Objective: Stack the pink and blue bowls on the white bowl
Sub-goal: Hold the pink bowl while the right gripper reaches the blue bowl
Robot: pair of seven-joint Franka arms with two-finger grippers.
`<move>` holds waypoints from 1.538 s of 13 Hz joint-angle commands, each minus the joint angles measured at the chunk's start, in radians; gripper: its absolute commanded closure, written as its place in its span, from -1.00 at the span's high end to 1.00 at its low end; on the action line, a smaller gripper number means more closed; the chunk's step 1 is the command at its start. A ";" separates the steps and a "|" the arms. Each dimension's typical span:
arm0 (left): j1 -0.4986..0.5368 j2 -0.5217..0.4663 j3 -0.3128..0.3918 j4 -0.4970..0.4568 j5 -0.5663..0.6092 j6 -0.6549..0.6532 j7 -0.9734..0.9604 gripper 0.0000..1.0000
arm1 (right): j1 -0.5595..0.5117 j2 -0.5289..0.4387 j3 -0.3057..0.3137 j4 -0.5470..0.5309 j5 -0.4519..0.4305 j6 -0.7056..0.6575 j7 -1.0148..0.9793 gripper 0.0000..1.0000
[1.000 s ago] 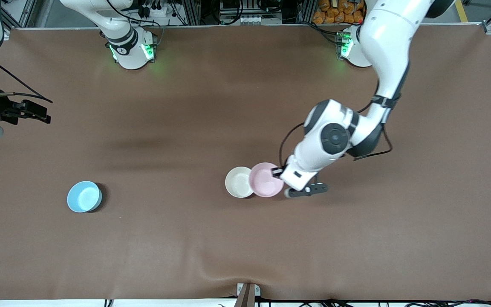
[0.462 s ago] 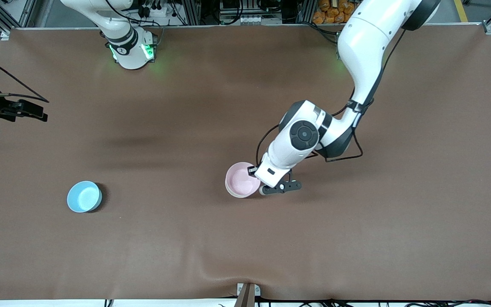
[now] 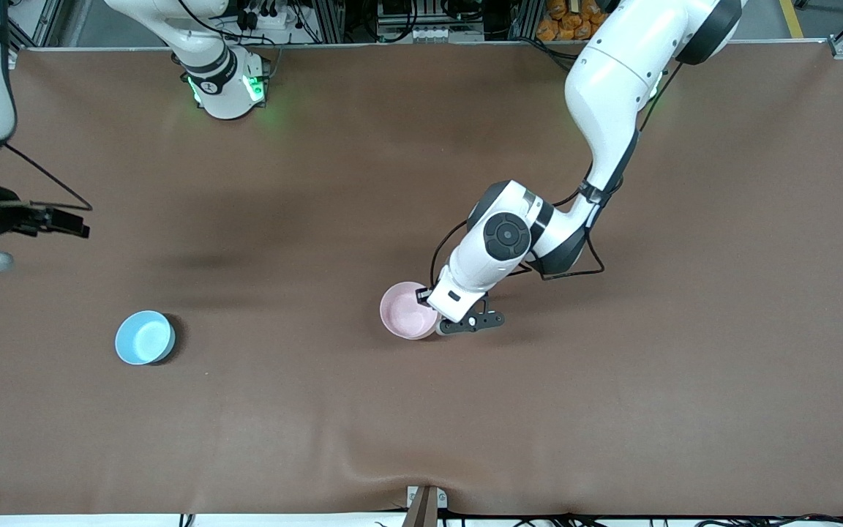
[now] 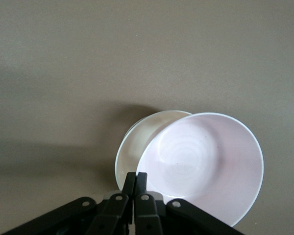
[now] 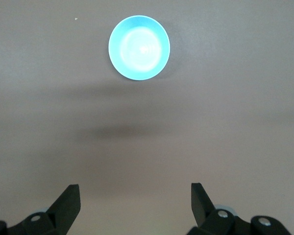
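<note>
Brown matting covers the whole bench (image 3: 612,410). From the high front camera, the pink bowl (image 3: 407,311) sits near the middle of it, and the left hand (image 3: 432,306) is clamped on the part of its rim toward the left arm's end of the bench. The white bowl cannot be made out from here; the pink one covers it. The blue bowl (image 3: 144,337) stands alone on the matting, well apart from the pink one, toward the right arm's end of the bench and a little nearer the front camera. The right hand (image 3: 63,221) hangs at the edge of this view, up over bare matting at that same end of the bench.

From the left wrist, the left hand (image 4: 135,182) shows its two fingers (image 4: 141,186) pinched tight on the rim of the pink bowl (image 4: 206,164). That bowl is tilted and lies partly over the white bowl (image 4: 134,147), whose pale rim shows as a crescent from under it.

From the right wrist, the right hand (image 5: 134,205) has its fingers (image 5: 68,203) spread wide with nothing between them. The blue bowl (image 5: 139,47) sits upright on the matting below, apart from the hand.
</note>
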 commanded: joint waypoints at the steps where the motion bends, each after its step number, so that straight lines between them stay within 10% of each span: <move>1: -0.006 0.009 0.014 0.028 0.013 0.006 0.008 -1.00 | -0.044 0.008 0.007 0.040 -0.001 0.007 0.027 1.00; 14: -0.003 -0.004 0.014 0.010 0.043 -0.042 0.009 -1.00 | -0.082 0.496 0.012 0.181 0.091 0.455 0.047 1.00; 20: -0.003 0.009 0.014 0.010 0.043 -0.042 0.017 -1.00 | -0.084 0.543 0.013 0.138 0.094 0.481 0.049 1.00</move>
